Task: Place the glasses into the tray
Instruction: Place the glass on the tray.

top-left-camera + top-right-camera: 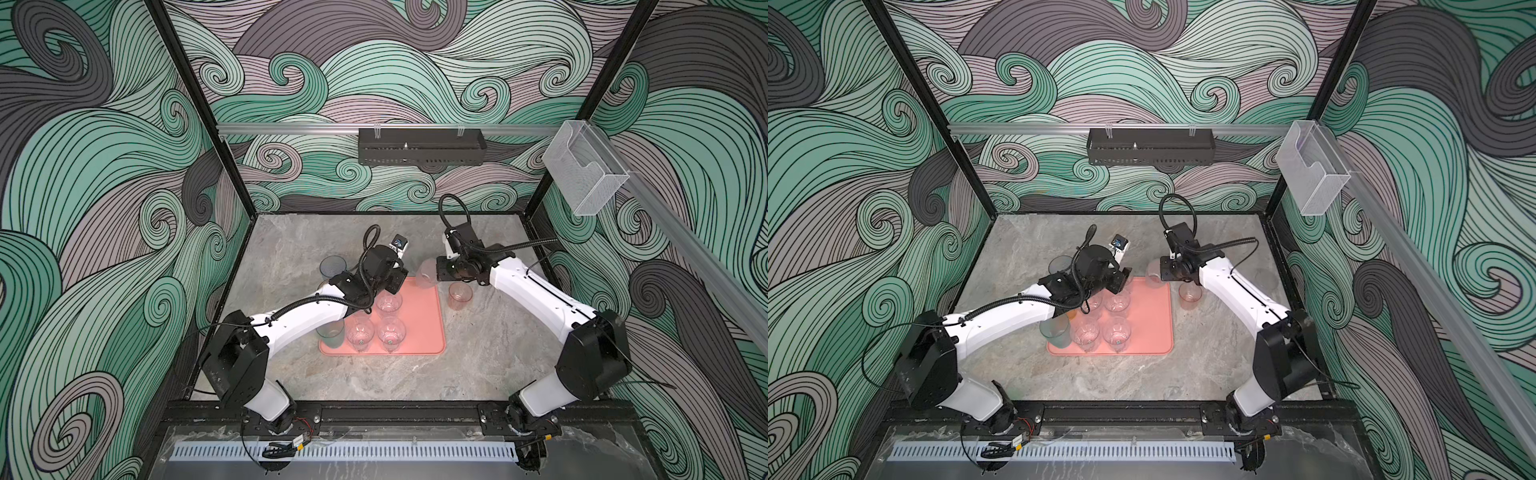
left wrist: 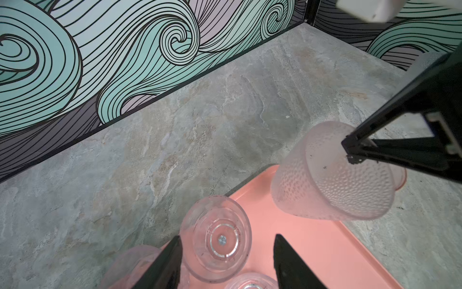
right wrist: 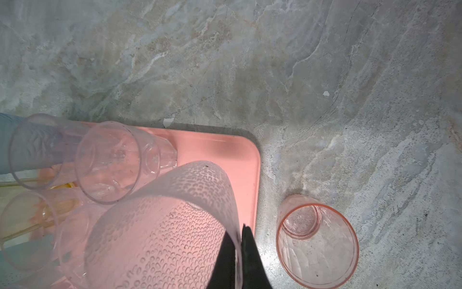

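My right pincer (image 3: 240,231) is clenched on the rim of the dimpled glass (image 3: 162,225), holding it tilted over a corner of the tray (image 3: 220,150); I judge this the placing step; next I must right it, lower it onto bare tray, then release

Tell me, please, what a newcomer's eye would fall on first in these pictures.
Swirling teal wave walls surround everything; against them the salmon-pink tray in the middle stands out, clear glasses standing on it. At the tray's far corner the right gripper pinches the rim of a frosted dimpled glass, tilted in the air, with a pink tumbler on the table beside the tray.
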Tool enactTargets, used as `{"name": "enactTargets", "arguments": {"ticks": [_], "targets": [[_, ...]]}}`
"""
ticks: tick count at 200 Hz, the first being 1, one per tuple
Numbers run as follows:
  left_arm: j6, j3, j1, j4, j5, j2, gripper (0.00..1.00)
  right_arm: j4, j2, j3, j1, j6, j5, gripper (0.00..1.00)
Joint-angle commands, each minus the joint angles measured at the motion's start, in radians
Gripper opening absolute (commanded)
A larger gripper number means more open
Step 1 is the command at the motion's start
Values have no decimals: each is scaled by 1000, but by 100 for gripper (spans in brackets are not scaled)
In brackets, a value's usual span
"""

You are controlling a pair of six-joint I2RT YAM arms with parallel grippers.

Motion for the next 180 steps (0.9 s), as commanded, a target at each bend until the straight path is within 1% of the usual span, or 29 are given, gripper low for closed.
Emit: {"name": "enactTargets", "arguments": {"ticks": [1,51,76,97,133,180], "targets": [[22,-9,-9,21,-43,-29,61,5,17,17,2,-23,30,0],[46,-33,-7,26,-145,-50,61,-5,34,5,1,-39,64,0],[50,-42,-6,35,-145,-56,61,0,48,7,2,-44,71,0],[46,-53,-6,51,-142,-58,62,-10,78,27,7,-41,47,0],[49,-67,-6,73,-138,-53,62,-20,133,54,20,-49,55,0],[38,-73,-6,79,-125,-44,62,-45,204,119,39,-57,109,0]]}}
